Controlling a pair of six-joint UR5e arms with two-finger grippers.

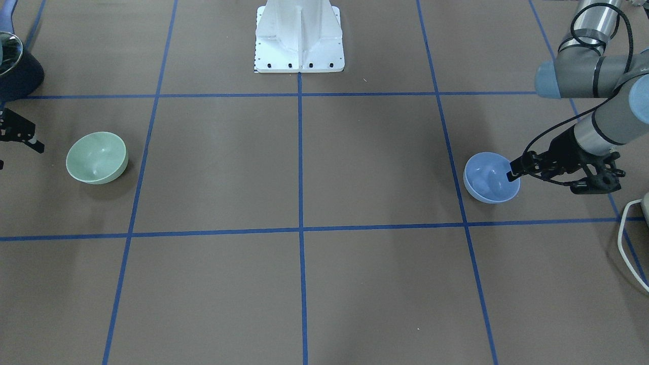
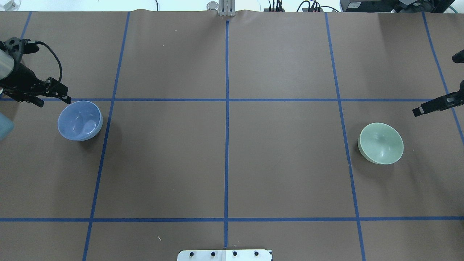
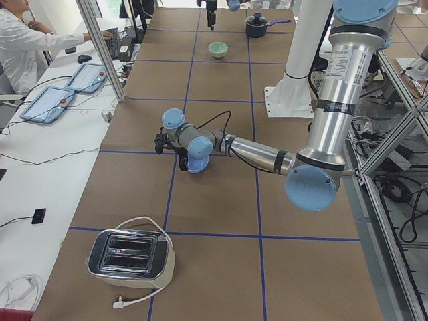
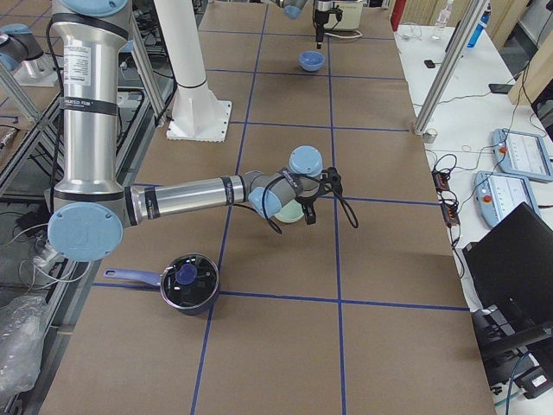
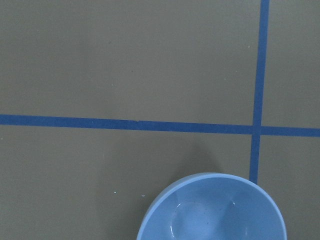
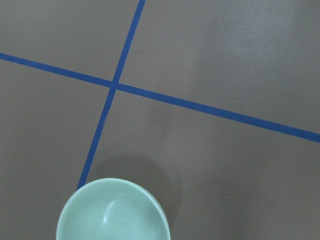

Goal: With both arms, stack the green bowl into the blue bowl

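The green bowl [image 1: 96,157] stands upright on the table on my right side; it also shows in the overhead view [image 2: 380,143] and the right wrist view [image 6: 112,212]. My right gripper [image 1: 20,156] hangs just beside it, toward the table's end, and looks open and empty. The blue bowl [image 1: 489,180] stands upright on my left side and shows in the overhead view [image 2: 78,121] and the left wrist view [image 5: 215,210]. My left gripper [image 2: 54,101] is open and empty at the bowl's outer far rim, one fingertip [image 1: 512,175] over the rim.
The white pedestal [image 1: 299,40] stands at the robot's base. A dark pot [image 4: 188,284] sits near the right end, a toaster [image 3: 130,257] near the left end. A white cable [image 1: 628,243] lies by the blue bowl's side. Blue tape lines grid the brown table.
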